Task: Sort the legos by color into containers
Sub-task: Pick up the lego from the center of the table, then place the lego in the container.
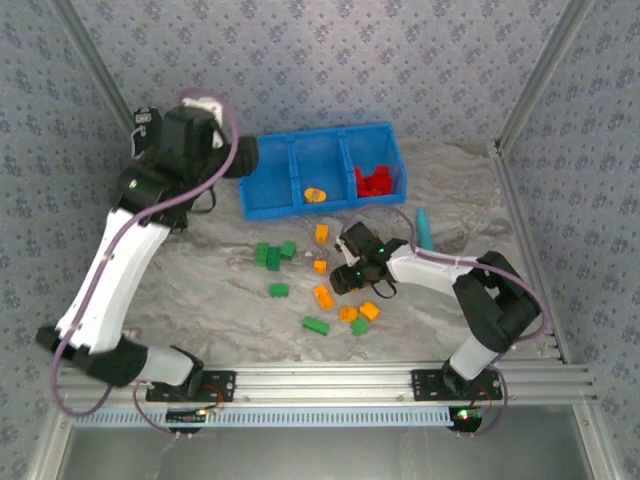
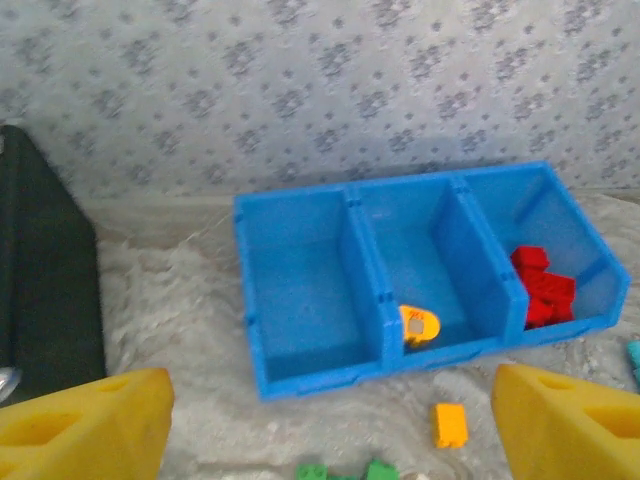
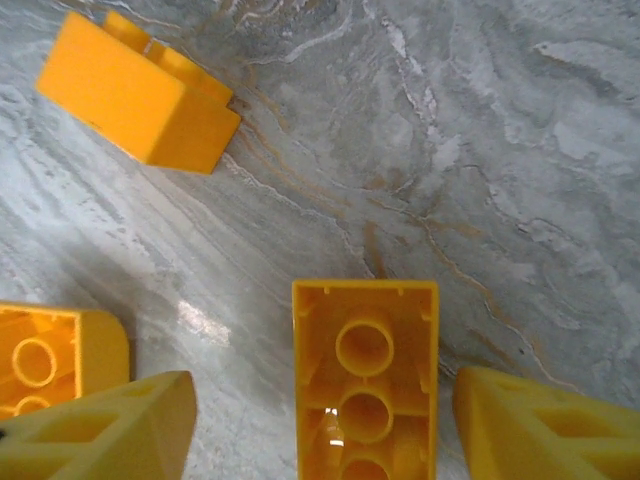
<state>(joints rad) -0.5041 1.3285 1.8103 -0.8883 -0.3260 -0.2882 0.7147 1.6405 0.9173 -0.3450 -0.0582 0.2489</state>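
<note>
Grey marbled tabletop (image 1: 200, 290) under everything, blue-grey flowered wallpaper (image 1: 330, 60) behind and down both sides, and an aluminium rail (image 1: 330, 380) across the bottom of the overhead view. The blue bin (image 1: 268, 200) sits upper centre against the back wall. Its long axis runs left to right with a slight tilt, three compartments in a row. The middle one holds a rounded orange-yellow piece (image 1: 316, 194), the right one a heap of red bricks (image 1: 376, 180). The left gripper (image 2: 330, 390) hangs by the bin's left end, fingers (image 2: 90, 425) spread wide, nothing between them. A black case (image 2: 40, 270) fills the left edge of its wrist view. Mid-frame overhead, loose green bricks (image 1: 270, 255) and orange-yellow bricks (image 1: 322, 233) lie scattered, with a teal stick (image 1: 424, 228) to their right. The right gripper (image 3: 322, 390) is down low among them, one finger either side of an upturned brick (image 3: 365, 330). The brick's hollow underside faces up, its long axis runs top to bottom of the wrist frame, and bare table shows on both flanks, so it isn't pinched.
</note>
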